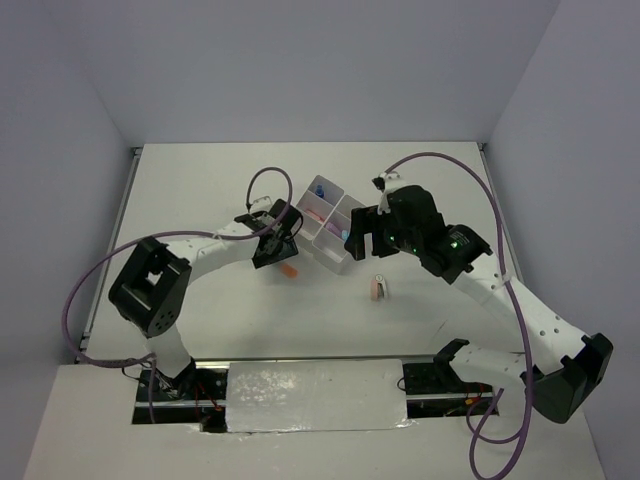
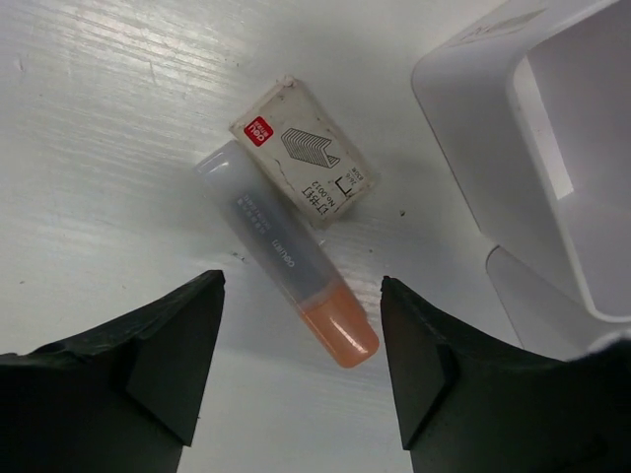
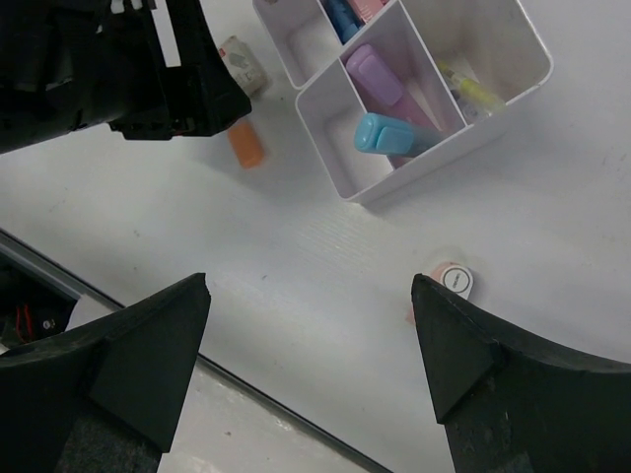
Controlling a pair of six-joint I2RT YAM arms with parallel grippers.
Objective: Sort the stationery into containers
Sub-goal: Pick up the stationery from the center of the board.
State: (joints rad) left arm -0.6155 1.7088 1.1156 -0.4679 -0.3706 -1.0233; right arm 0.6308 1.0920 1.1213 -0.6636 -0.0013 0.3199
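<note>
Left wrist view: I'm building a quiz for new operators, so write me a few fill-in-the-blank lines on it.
The left gripper, above the highlighter, is ___, not shut. The highlighter's coloured end is ___. The staple box lies ___ the white container, not inside it. Missing: open; orange; outside.

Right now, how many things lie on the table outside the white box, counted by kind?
Orange highlighter: 1
Staple box: 1
Pink stapler: 1
Total in view: 3
</note>
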